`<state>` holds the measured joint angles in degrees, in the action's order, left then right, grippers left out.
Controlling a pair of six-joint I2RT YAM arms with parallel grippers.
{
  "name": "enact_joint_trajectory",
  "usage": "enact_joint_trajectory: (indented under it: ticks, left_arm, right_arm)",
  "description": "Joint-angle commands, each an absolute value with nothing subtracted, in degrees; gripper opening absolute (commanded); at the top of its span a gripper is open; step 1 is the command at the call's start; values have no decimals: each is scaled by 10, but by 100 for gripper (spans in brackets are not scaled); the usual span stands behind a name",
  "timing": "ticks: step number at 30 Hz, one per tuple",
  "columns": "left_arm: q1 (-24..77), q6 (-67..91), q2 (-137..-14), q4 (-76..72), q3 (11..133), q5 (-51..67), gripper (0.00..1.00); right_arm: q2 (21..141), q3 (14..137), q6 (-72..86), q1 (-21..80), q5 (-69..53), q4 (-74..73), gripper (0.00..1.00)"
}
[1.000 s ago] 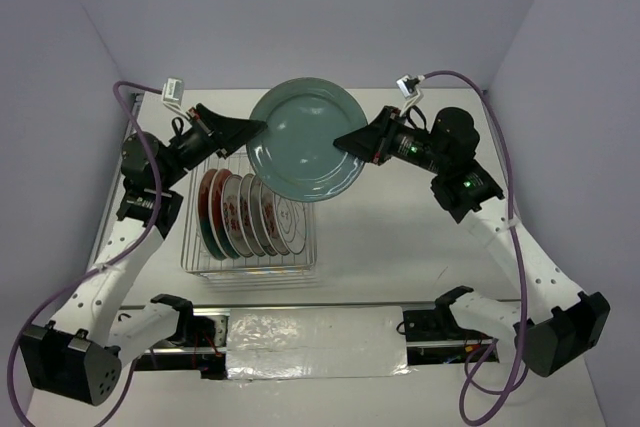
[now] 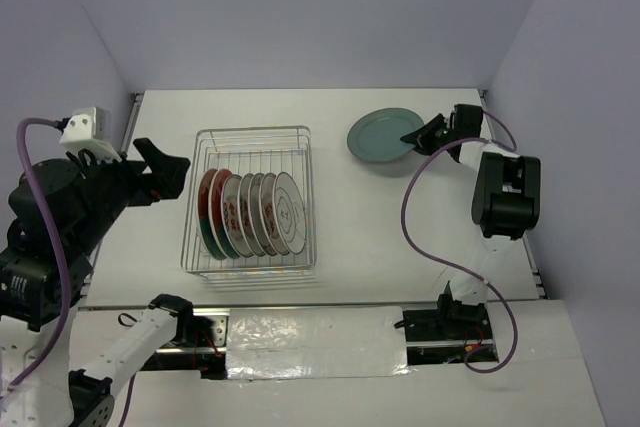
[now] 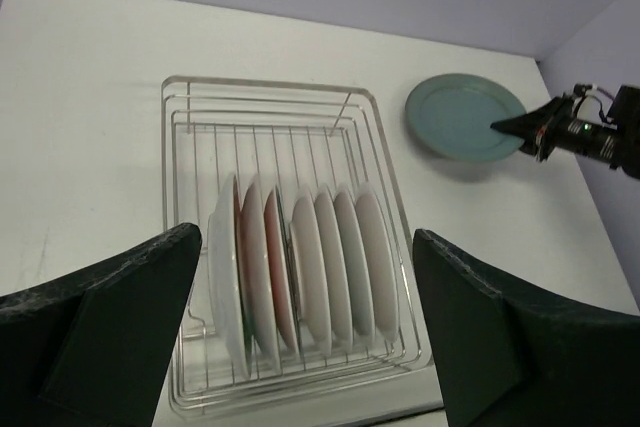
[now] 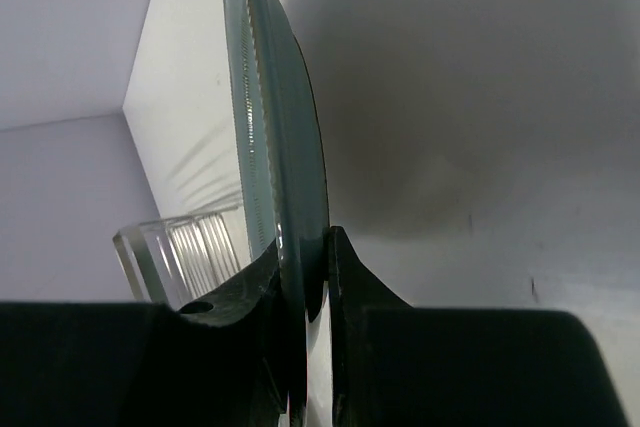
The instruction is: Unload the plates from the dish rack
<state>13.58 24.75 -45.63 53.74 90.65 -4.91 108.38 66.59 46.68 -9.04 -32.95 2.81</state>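
Observation:
The dish rack (image 2: 250,132), a silver wire basket, stands left of the table's middle. Several plates (image 2: 250,212) stand on edge in its near half: red patterned ones at the left, white ones at the right. A plain teal plate (image 2: 380,135) is out of the rack at the back right. My right gripper (image 2: 412,137) is shut on its right rim. The right wrist view shows this plate (image 4: 280,127) edge-on, its rim pinched in that gripper (image 4: 305,257). My left gripper (image 2: 170,172) hangs open and empty left of the rack. Its wrist view looks down on the rack (image 3: 260,87) and its plates (image 3: 300,267).
The walls of a white enclosure close in the table at the back and both sides. A strip of clear film (image 2: 315,340) lies along the near edge between the arm bases. The teal plate casts a shadow on the table; whether it touches the surface I cannot tell.
The left gripper has opened off the teal plate and drawn back to the left. The right gripper has carried the plate from above the rack's back edge to the back right, lower down.

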Motion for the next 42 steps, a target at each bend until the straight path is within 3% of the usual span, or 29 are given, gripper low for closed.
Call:
enact_joint_trajectory:
  ticks: [1, 4, 5, 8, 12, 14, 16, 21, 24, 27, 35, 42]
  left_arm:
    - [136, 212, -435, 576, 905, -55, 100]
    - [136, 209, -420, 581, 888, -56, 100]
    - [136, 210, -418, 582, 883, -61, 100]
    - [136, 213, -421, 584, 868, -69, 99]
    - [136, 220, -440, 580, 852, -57, 100]
    - [135, 221, -448, 579, 841, -49, 100]
    - [136, 216, -471, 585, 832, -35, 100]
    - [137, 223, -495, 590, 805, -38, 100]
    - [137, 224, -500, 591, 790, -55, 99]
    - [137, 225, -505, 584, 761, -51, 92]
    - [140, 239, -506, 572, 718, -174, 73]
    - [143, 242, -519, 533, 668, -159, 70]
  right_arm:
    - [1106, 765, 462, -93, -381, 80, 5]
    - [1137, 811, 438, -93, -360, 11, 20]
    - [1141, 820, 426, -91, -348, -27, 37]
    - [1140, 845, 385, -83, -273, -101, 63]
    - [1138, 874, 338, -66, -166, -226, 83]
    - [1137, 888, 317, -55, -116, -271, 85]
    - [1134, 918, 303, -41, -7, -343, 100]
    - [1078, 955, 322, 23, 251, -483, 100]
    - [962, 874, 316, 48, 253, -436, 100]
    - [856, 802, 266, 91, 204, -368, 100]
    - [735, 726, 244, 188, 194, -389, 100]
    - [672, 657, 250, 207, 192, -374, 100]
